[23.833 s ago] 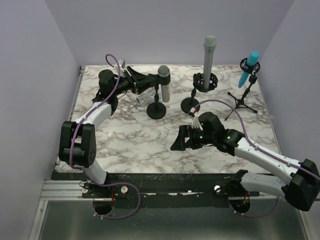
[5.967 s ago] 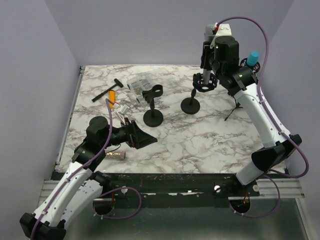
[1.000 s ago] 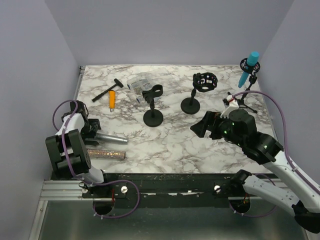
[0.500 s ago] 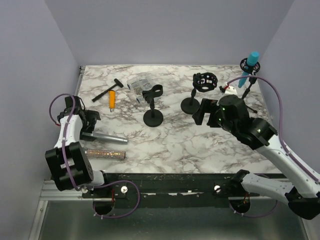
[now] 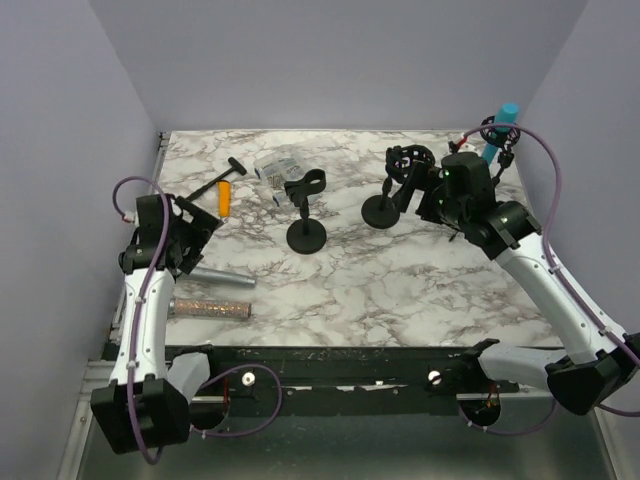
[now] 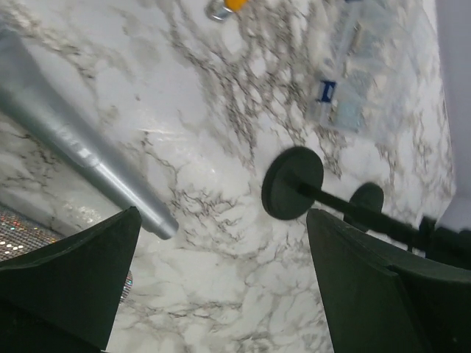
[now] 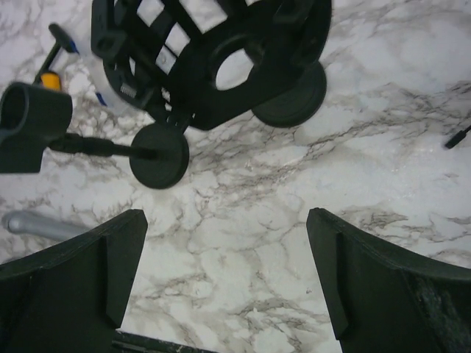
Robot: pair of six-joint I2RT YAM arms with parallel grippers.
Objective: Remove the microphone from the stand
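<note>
A blue microphone (image 5: 500,130) sits tilted in the black tripod stand (image 5: 488,127) at the far right corner, partly behind my right arm. My right gripper (image 5: 418,195) (image 7: 227,213) is open and empty, left of that stand and next to the empty shock-mount stand (image 5: 405,165) (image 7: 213,59). A silver microphone (image 5: 218,275) (image 6: 81,147) and a glittery microphone (image 5: 210,308) lie on the marble at the near left. Just above the silver one, my left gripper (image 5: 198,228) (image 6: 221,217) hangs open and holds nothing.
An empty clip stand (image 5: 305,235) (image 6: 292,193) (image 7: 160,154) stands mid-table. A clear plastic box (image 5: 280,165) (image 6: 353,73), a black T-tool (image 5: 215,182) and an orange piece (image 5: 224,198) lie at the back left. Grey walls close in the table (image 5: 350,290).
The left gripper opened fully and drew up and away from the silver microphone, which stayed put. The right arm swung back and right toward the shock-mount stand.
</note>
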